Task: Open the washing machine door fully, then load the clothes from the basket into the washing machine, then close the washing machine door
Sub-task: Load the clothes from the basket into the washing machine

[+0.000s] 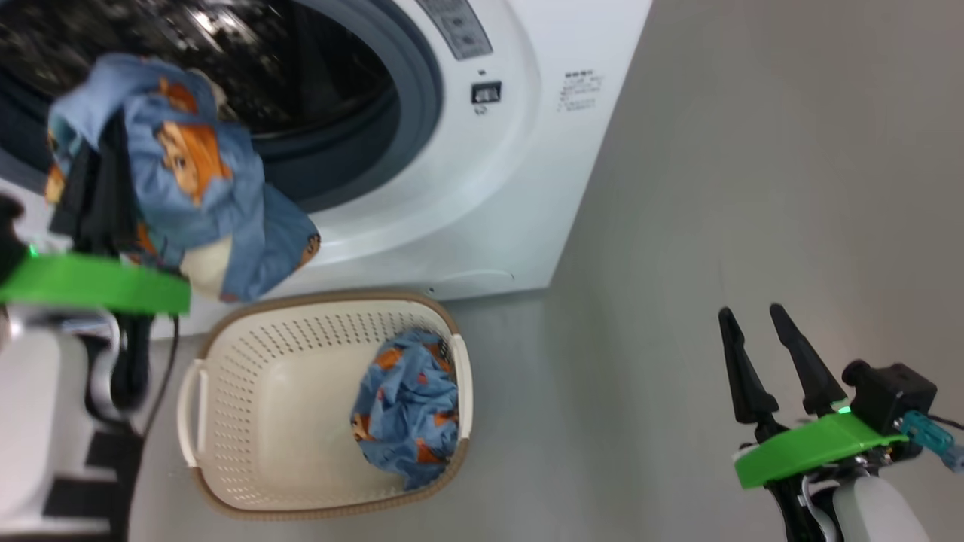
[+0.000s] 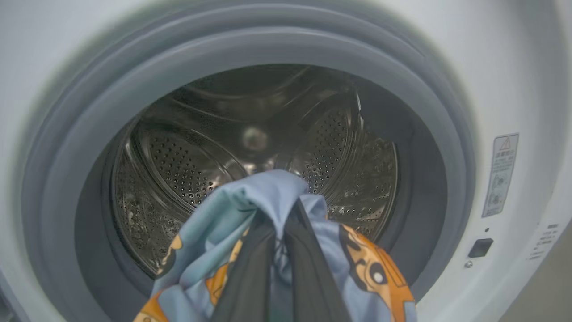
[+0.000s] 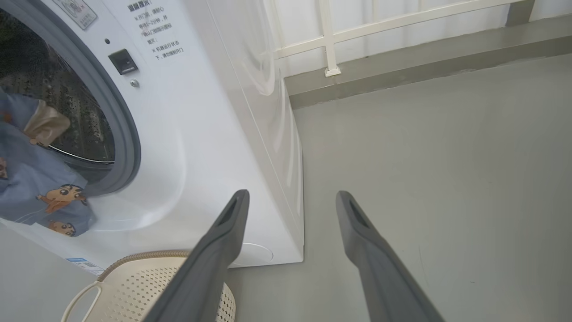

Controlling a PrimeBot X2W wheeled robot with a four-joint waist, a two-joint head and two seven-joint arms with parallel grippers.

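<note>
Fabric in light blue with orange-brown cartoon figures, the held bundle (image 1: 196,188) of the clothes, hangs from the left tool (image 2: 280,219). Its two dark fingers are pressed together on a fold of the cloth. The bundle sits at the left, in front of the lower edge of the mouth of the washing machine (image 1: 497,196), and its loose end droops over the white front panel. Whether the cloth touches the grey-blue gasket (image 2: 67,147) cannot be told.

Past the fingertips the steel drum (image 2: 178,165) stands open, with dark room behind the cloth. The gasket rings the opening on every side and is the one edge between the bundle and the drum.

The basket (image 1: 248,354) stands on the floor (image 1: 715,188) just near of the machine's front, below the hanging cloth. The second bundle (image 1: 410,406) lies against its right wall, and the left part of its bottom is bare.

A small dark latch slot (image 1: 486,92) and a warning label (image 2: 500,174) sit on the panel right of the opening.

The right tool (image 1: 750,311) hangs over the floor at the near right, apart from the basket, its fingers spread wide with nothing between them. Grey floor runs open to the right of the machine's corner, as far as a kerb and a white railing (image 3: 328,40) at the far side.
</note>
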